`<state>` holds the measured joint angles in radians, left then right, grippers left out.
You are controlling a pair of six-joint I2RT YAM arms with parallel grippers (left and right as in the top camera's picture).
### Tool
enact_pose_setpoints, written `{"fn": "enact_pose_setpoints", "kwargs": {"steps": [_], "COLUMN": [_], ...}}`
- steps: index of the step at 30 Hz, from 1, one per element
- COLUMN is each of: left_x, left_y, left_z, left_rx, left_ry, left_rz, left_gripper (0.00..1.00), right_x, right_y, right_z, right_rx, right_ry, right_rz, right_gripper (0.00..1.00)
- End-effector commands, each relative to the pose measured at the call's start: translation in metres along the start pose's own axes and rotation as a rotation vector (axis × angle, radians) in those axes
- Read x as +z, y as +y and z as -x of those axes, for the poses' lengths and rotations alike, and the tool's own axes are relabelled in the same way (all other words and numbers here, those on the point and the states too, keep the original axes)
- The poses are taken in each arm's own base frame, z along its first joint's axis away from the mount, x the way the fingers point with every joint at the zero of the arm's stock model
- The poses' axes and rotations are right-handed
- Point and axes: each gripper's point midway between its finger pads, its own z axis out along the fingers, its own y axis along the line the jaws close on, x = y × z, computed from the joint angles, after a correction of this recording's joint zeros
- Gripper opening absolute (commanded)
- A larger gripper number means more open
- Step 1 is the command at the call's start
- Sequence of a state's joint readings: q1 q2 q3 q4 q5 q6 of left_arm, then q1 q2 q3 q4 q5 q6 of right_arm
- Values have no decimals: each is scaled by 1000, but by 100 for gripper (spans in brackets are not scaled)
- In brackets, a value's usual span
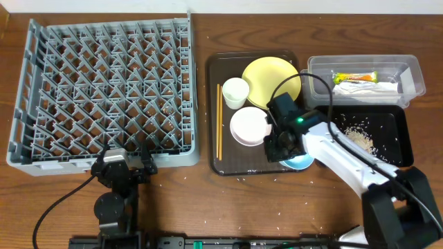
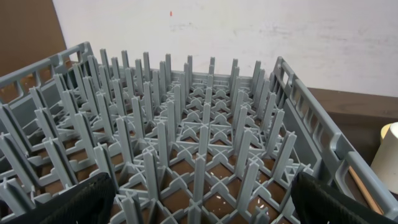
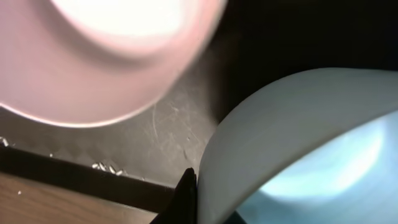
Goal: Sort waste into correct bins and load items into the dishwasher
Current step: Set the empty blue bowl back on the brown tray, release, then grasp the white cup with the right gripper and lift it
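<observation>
- Arms: both mount at the near edge of the table (image 1: 194, 200), the left at the lower left, the right at the lower right.
- Left arm: folded low and compact. The left gripper (image 1: 127, 158) sits just at the near rim of the grey dish rack (image 1: 111, 83) and points across it.
- Left jaws: spread wide and holding nothing. In the left wrist view both fingers (image 2: 81, 199) frame the rack's upright pegs.
- Right arm: stretched diagonally up and to the left, its wrist bent down over the near right corner of the brown serving tray (image 1: 239, 162).
- Right gripper (image 1: 287, 153): jaws nearly closed on the rim of the light blue bowl (image 3: 298, 143). One dark fingertip (image 3: 186, 193) presses against the bowl's outer edge.
- Light blue bowl: at the tray's near right corner, mostly covered by the gripper in the overhead view.
- Other tray contents: white bowl (image 1: 250, 126) just left of the gripper, white cup (image 1: 234, 92), yellow plate (image 1: 273, 79), and chopsticks (image 1: 219, 121) along the left rim.
- Clear tub (image 1: 415, 79): contains the snack wrapper (image 1: 354, 77) and the paper napkin (image 1: 367, 88).
- Black tray (image 1: 401, 138): contains scattered rice scraps (image 1: 360, 138).
</observation>
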<state>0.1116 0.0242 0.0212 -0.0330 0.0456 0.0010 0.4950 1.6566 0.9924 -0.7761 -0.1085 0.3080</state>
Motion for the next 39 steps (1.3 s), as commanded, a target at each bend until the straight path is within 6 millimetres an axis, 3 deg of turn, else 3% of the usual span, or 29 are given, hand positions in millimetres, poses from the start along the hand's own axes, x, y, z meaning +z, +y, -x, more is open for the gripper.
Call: {"fn": "enact_pose_setpoints", "kwargs": {"steps": [1,3,6,11,13,15,18,21,25,27,29,31,33,34,37,39], "left_x": [1,1,1,1,1,1,1,1,1,1,1,1,1,1,1,1], "left_y": [4,4,4,4,4,4,4,4,4,4,4,4,4,4,4,4], "left_z": [-15,-15,-15,-15,-15,-15,-15,-15,-15,-15,-15,-15,-15,-15,-15,-15], "left_rx": [10,10,10,10,10,10,10,10,10,10,10,10,10,10,10,10], "left_ry": [45,45,45,45,45,45,45,45,45,45,45,45,45,45,45,45], "left_rz": [21,20,20,20,20,20,20,20,21,21,21,20,21,20,20,20], "left_gripper": [92,92,92,91,92,92,92,92,91,92,92,92,91,92,91,92], "right_x": [1,-5,-36,-130,-144,-140,-112,-66,-20,-7,10,19,20,17,-5,-40], "right_y": [10,13,25,52,55,59,64,64,57,55,53,52,51,52,54,55], "right_z": [4,10,37,113,140,157,183,200,197,197,198,197,197,198,204,209], "right_rx": [-26,-37,-46,-65,-42,-38,-15,33,59,61,62,64,65,64,65,69], "right_ry": [-9,-23,-77,-321,-386,-388,-351,-276,-191,-175,-158,-144,-142,-149,-182,-230], "right_rz": [34,41,62,114,93,91,83,63,35,25,16,11,10,13,24,38], "right_gripper": [23,33,40,55,55,56,56,54,49,44,37,24,5,1,1,1]}}
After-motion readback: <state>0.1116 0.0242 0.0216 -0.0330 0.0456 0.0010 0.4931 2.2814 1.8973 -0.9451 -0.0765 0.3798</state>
